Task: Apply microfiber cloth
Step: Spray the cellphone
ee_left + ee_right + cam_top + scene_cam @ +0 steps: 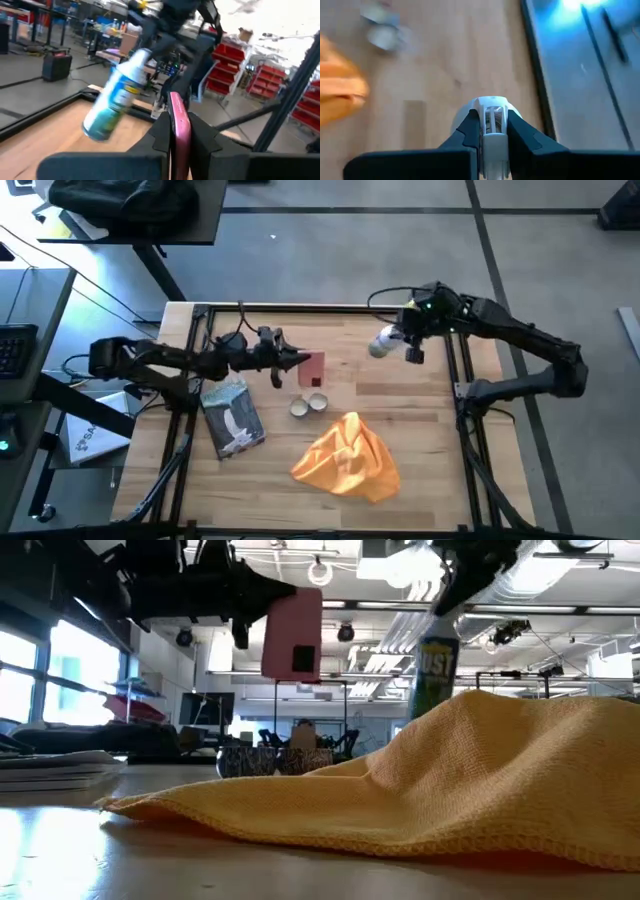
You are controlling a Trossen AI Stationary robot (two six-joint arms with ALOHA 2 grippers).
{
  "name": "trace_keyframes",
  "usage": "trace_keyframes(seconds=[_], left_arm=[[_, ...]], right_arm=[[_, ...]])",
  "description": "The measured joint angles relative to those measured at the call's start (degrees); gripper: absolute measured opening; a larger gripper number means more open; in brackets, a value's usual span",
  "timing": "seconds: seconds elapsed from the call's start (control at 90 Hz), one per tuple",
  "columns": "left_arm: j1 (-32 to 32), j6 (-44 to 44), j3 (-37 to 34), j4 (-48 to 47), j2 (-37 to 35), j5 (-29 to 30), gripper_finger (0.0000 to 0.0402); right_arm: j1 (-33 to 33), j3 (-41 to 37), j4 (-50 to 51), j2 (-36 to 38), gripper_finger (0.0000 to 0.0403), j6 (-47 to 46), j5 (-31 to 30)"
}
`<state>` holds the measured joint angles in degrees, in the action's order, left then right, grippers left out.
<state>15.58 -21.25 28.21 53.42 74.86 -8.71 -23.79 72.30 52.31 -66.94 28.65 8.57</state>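
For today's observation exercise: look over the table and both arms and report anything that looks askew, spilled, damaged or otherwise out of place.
Nothing looks spilled or broken. The orange cloth lies crumpled in a heap near the table's front edge, not spread flat, and neither arm touches it. The left gripper holds a pink phone in the air; the right gripper holds a tilted spray can.

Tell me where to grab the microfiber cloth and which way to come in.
Pinch the microfiber cloth at its raised fold, the bunched peak near its middle, coming straight down from above. It lies crumpled on the table, and the low view shows it humped, so the ridge probably gives the fingers something to close on; the flat edges would be harder. Both grippers are occupied: the left gripper holds a pink phone, the right gripper a spray can.
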Motion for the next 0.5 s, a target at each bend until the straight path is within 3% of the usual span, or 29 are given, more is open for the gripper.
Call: trace_keyframes(seconds=[0.122, 0.278, 0.5], left_arm=[[1.8, -2.1, 2.5, -4.8, -0.9, -1.6, 0.0012], [2.5, -3.3, 8.1, -15.0, -0.9, -1.8, 0.0012], [1.5, -0.9, 14.0, -21.4, -0.8, -3.1, 0.0012]], right_arm=[[3.4, 0.9, -0.7, -0.2, 0.0025, 2.4, 7.0], [7.2, 0.9, 0.1, -1.1, 0.0025, 9.6, 11.3], [13.7, 0.9, 3.3, -3.2, 0.0025, 19.8, 11.9]])
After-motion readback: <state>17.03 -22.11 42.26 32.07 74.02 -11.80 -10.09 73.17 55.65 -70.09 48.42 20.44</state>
